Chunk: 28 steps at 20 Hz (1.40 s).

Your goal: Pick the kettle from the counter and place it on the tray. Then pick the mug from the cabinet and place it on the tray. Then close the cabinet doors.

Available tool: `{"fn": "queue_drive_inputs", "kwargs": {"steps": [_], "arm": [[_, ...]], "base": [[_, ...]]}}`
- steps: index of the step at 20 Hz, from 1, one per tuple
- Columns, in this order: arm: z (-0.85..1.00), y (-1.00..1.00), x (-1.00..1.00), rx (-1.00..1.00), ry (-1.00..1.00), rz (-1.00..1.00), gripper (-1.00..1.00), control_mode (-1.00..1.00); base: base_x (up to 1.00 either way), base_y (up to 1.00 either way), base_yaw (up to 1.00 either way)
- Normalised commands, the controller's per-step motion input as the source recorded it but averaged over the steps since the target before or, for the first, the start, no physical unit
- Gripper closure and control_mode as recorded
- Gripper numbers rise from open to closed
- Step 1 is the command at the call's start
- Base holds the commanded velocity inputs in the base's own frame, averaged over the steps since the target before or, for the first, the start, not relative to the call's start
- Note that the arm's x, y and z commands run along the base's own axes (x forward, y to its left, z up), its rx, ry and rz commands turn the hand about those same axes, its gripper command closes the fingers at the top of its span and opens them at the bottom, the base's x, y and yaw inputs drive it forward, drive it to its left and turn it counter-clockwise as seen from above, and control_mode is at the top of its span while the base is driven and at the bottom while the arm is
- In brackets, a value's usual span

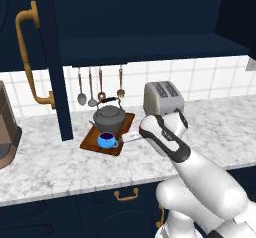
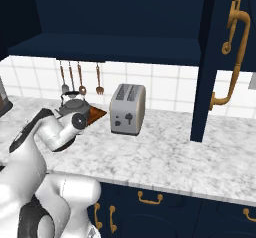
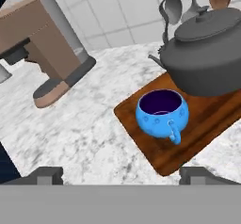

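The jaws [image 3: 120,175] stand spread wide, holding nothing, just near of the mug [image 1: 107,140]. The mug sits upright on the tray's [image 1: 90,139] near part, with the kettle [image 1: 109,117] behind it on the same tray. The tray lies on the bench [image 1: 50,162], left of the toaster [image 1: 162,98]. Both cabinet doors [image 1: 57,82] stand open.

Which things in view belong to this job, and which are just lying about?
Job: kettle and mug, both on the tray; open cabinet doors; cabinet; counter; open pincer.
Lying about: toaster, hanging utensils, brown coffee machine.
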Motion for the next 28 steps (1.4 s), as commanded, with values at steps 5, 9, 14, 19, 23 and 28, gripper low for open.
{"fn": "queue_drive_inputs", "kwargs": {"steps": [5,9,14,19,23,28], "arm": [[0.96,-0.25,-0.42,-0.01,0.37,-0.23,-1.0,-1.0],[0.38,-0.1,-0.16,0.0,0.3,-0.13,-1.0,-1.0],[0.04,-0.08,-0.07,0.06,0.01,0.0,-1.0,-1.0],[0.25,-0.43,-0.47,0.1,0.0,-0.07,-1.0,-1.0],[0.15,-0.47,-0.41,0.15,-0.01,-0.12,-1.0,-1.0],[0.13,-0.53,-0.47,0.19,-0.06,-0.1,-1.0,-1.0]], "base": [[0.0,0.0,0.0],[0.0,0.0,0.0],[0.0,0.0,0.0],[0.0,0.0,0.0],[0.0,0.0,0.0],[0.0,0.0,0.0]]}}
